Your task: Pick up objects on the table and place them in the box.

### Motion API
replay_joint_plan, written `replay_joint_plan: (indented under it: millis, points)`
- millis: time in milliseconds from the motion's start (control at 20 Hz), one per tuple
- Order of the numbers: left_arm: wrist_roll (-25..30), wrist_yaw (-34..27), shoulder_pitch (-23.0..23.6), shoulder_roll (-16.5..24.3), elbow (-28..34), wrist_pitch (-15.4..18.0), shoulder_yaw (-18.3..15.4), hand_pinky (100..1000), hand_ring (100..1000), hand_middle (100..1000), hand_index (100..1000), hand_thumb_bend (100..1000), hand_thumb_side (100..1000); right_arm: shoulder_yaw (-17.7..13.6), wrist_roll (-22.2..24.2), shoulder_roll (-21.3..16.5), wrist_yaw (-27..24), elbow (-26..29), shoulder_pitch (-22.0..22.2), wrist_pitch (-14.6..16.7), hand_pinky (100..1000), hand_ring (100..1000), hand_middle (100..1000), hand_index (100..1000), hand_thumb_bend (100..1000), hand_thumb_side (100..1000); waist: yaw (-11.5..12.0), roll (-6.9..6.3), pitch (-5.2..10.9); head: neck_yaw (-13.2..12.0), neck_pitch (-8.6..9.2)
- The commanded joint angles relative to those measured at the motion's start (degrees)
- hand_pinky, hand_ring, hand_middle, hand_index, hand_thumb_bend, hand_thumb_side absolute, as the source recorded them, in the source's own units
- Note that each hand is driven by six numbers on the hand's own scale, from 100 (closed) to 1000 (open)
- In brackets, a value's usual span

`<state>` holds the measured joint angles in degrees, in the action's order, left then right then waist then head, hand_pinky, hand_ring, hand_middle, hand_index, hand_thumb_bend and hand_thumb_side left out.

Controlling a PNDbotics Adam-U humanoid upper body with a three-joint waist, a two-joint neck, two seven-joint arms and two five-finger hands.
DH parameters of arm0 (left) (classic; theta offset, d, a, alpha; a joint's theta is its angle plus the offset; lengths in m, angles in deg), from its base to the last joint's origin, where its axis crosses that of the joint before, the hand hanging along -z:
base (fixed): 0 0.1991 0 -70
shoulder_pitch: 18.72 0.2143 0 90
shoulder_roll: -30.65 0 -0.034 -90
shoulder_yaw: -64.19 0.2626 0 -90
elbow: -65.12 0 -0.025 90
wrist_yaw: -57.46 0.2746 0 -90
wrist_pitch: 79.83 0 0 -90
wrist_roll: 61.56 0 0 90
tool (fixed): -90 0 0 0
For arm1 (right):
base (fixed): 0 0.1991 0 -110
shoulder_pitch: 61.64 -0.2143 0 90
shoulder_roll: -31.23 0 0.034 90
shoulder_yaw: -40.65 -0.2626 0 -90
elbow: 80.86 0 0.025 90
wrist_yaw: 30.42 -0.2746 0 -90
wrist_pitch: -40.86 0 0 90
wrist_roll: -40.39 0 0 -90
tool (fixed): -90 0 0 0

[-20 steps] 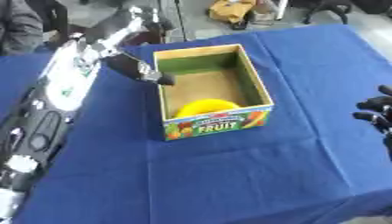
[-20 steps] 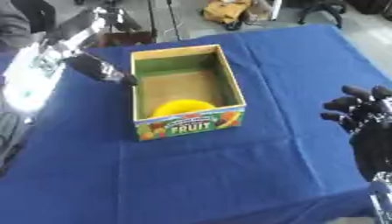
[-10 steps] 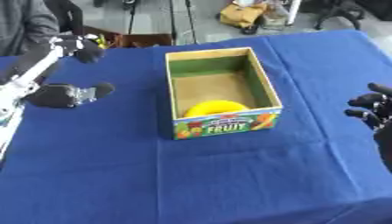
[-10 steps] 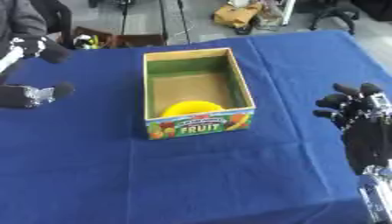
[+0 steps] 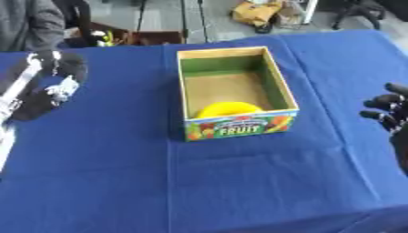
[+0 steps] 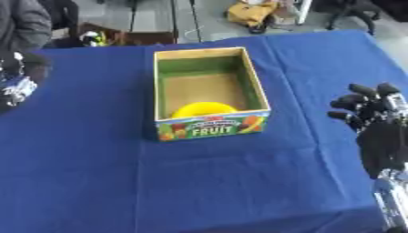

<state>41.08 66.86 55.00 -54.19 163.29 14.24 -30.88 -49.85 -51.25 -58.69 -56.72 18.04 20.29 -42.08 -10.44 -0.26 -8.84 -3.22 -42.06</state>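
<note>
right hand (image 6: 368, 113) fuller in right eye view

Right hand (image 6: 374, 123): black fingers, black palm, silver forearm segment below. Left hand (image 5: 44, 88): black, white-and-silver arm links.

Our left robot hand (image 5: 44, 86) is a dark blur at the surface's left edge, so we cannot read its fingers. The box's (image 5: 275, 79) near wall hides part of a yellow thing (image 5: 227, 109). The picture's right edge cuts our right robot hand (image 6: 374, 118).
</note>
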Motion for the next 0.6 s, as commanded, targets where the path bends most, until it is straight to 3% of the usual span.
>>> replay_joint_plan:
  millis: [50,600]
  points:
    - [-2.1,-5.3,0.4,-0.9,1.4,-1.1,-1.6,656,616,617,740,471,849,-0.7,-0.3,-1.1,0.5,0.5,-0.5,0.1,640,662,561,757,100,881,0.1,0.06,0.62,0.3,-0.20]
    - [-1.4,-9.4,4.1,-4.9,1.6,-4.2,-3.0,653,613,616,740,417,946,-0.5,-0.2,-1.0,0.6,0.7,-0.9,0.1,641,663,561,758,100,880,0.7,0.20,-0.06,0.3,-0.05]
